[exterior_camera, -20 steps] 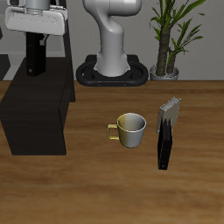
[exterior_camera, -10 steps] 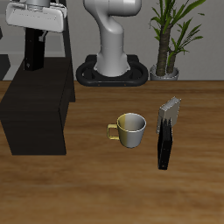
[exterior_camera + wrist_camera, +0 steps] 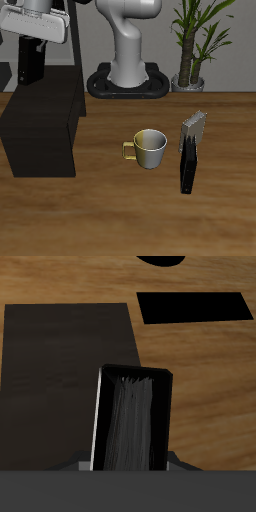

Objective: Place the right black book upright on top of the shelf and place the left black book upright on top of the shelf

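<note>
Gripper (image 3: 32,42): high above the far end of the shelf (image 3: 40,128), fingers pinching a black book (image 3: 30,62) by its upper end. The book hangs upright beneath it, clear of the shelf top; held this way, presumably so it can be lowered to stand on end. The wrist view looks down the book's page edge (image 3: 132,421) onto the dark shelf top (image 3: 60,351).

Shelf: low black box on the table (image 3: 130,215), top bare.

Second black book (image 3: 188,160): standing on the table beside a grey book (image 3: 195,128), well apart from the shelf, not yet handled.

Mug (image 3: 148,148): open, gold handle, between shelf and books; no part in the task.

Plant (image 3: 195,40): far side, by the robot base (image 3: 130,82).

Writing: none legible on any book, mug or shelf.
</note>
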Controlling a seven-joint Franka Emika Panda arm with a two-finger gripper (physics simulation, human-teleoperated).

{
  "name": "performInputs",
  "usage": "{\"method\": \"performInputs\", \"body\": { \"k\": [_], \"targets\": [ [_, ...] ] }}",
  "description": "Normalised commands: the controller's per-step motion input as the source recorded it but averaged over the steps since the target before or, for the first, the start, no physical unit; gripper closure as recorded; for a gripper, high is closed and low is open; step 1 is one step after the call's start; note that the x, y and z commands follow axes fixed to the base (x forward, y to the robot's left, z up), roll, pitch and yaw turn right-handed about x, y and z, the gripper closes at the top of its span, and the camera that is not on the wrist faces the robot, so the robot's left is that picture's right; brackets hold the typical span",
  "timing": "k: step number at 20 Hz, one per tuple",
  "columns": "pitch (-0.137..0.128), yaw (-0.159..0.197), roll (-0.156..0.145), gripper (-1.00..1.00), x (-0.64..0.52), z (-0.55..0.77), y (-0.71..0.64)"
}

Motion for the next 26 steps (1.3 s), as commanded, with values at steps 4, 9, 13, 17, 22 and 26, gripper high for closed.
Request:
{"method": "performInputs", "body": {
  "k": [4, 9, 13, 17, 22, 26],
  "targets": [
    [0.076, -0.027, 0.002, 1.00, 0.16, -0.28, -0.04],
    [0.052, -0.035, -0.034, -1.00, 0.06, -0.10, -0.06],
    [-0.024, 0.021, -0.003, -1.00, -0.08, 0.20, 0.03],
    [-0.035, 0.047, -0.013, -1.00, -0.03, 0.28, 0.03],
    [-0.031, 0.043, 0.000, -1.00, -0.02, 0.26, 0.07],
    [-0.045, 0.032, -0.021, -1.00, -0.08, 0.41, 0.09]
  ]
}}
